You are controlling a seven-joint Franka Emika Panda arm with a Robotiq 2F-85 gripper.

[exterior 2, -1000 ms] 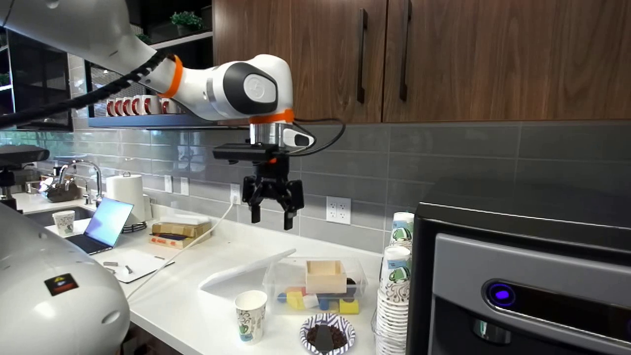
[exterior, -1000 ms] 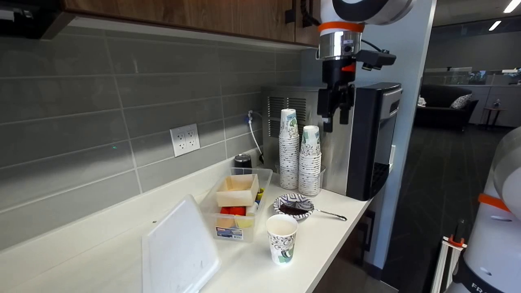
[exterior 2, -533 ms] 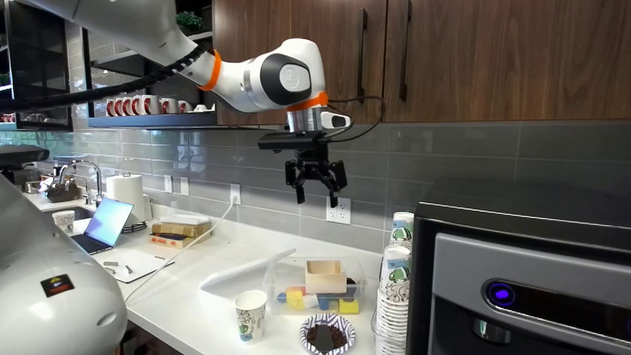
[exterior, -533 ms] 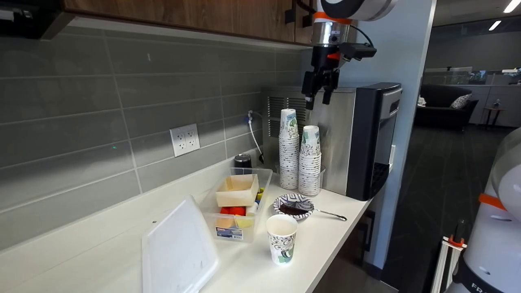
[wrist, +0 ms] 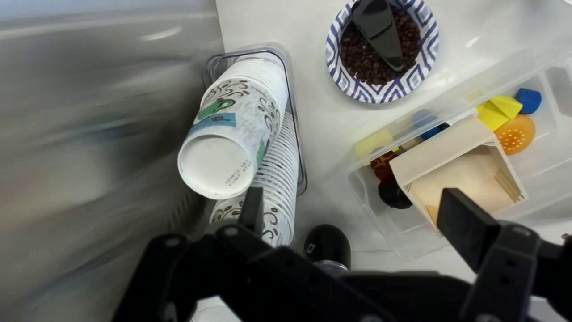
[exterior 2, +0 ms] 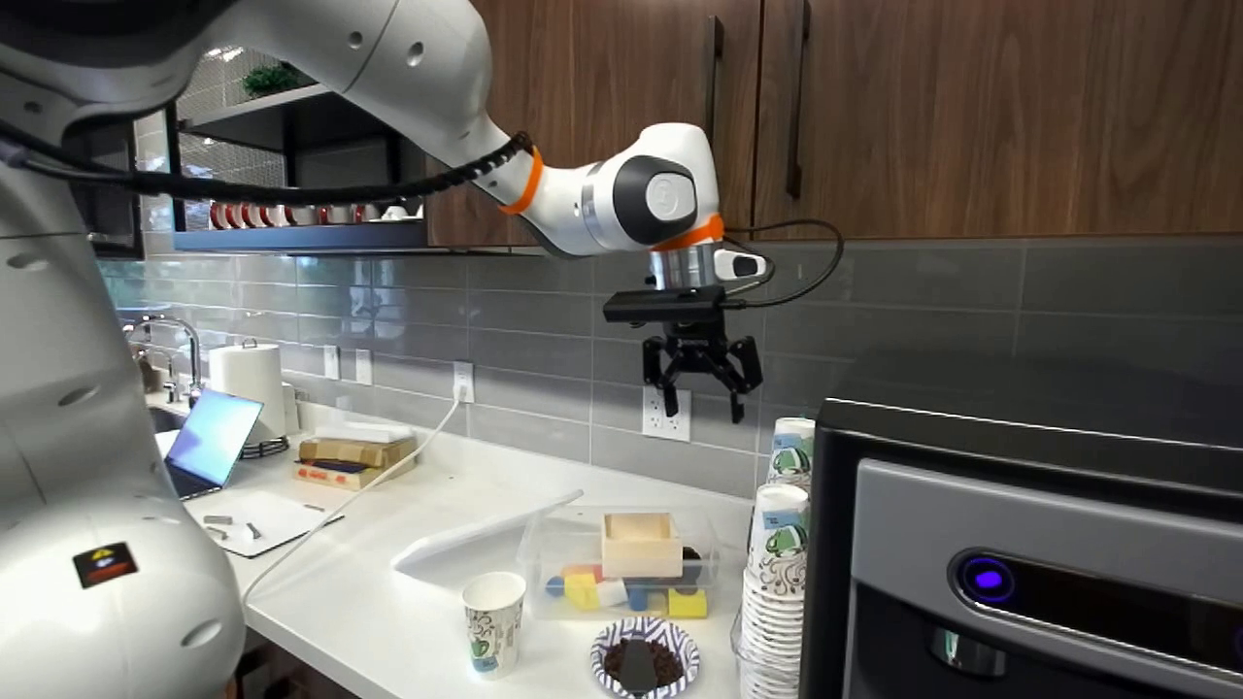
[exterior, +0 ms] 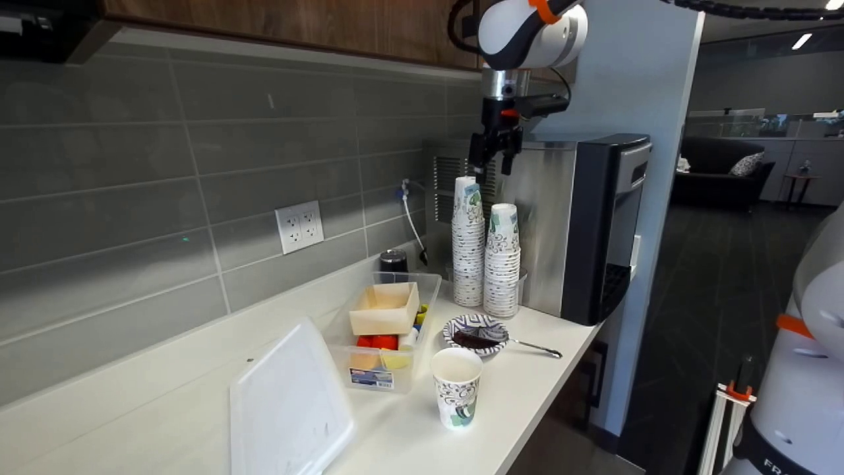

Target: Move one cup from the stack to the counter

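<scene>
The counter (exterior: pixel 514 389) carries a bowl (exterior: pixel 472 321) and bin (exterior: pixel 401 377)

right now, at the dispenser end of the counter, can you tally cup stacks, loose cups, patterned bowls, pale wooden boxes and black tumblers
Taller stack and shorter stack of cups: 2
Loose cup: 1
Patterned bowl: 1
Pale wooden box: 1
Black tumbler: 1
Total: 6
</scene>
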